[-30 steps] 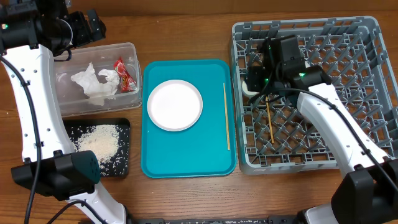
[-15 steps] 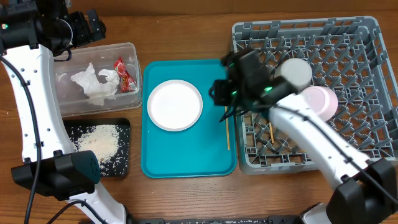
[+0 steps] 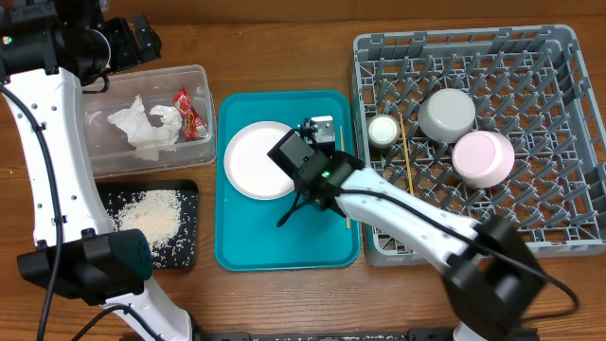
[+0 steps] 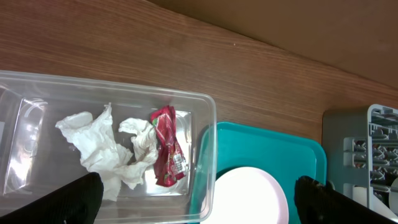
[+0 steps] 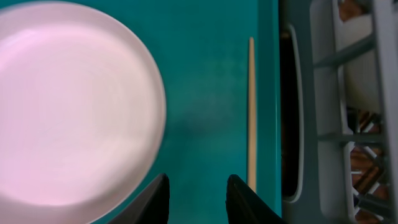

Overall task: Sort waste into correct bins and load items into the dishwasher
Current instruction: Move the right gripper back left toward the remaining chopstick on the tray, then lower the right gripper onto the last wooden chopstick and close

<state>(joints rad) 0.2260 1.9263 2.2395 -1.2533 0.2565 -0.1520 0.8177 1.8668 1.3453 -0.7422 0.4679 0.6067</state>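
Right gripper (image 5: 198, 194), half-open and empty, has swung from the rack (image 3: 561, 220), one chopstick (image 3: 407, 156) delivered, to the last chopstick (image 5: 251, 112) on the tray (image 3: 284, 237) beside the plate (image 3: 254, 161); left gripper (image 4: 199, 198) waits wide open.

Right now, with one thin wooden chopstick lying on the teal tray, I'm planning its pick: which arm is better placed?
Right: the right end effector hovers over the teal tray, beside the thin wooden chopstick; the left end effector hangs over the clear plastic tub.
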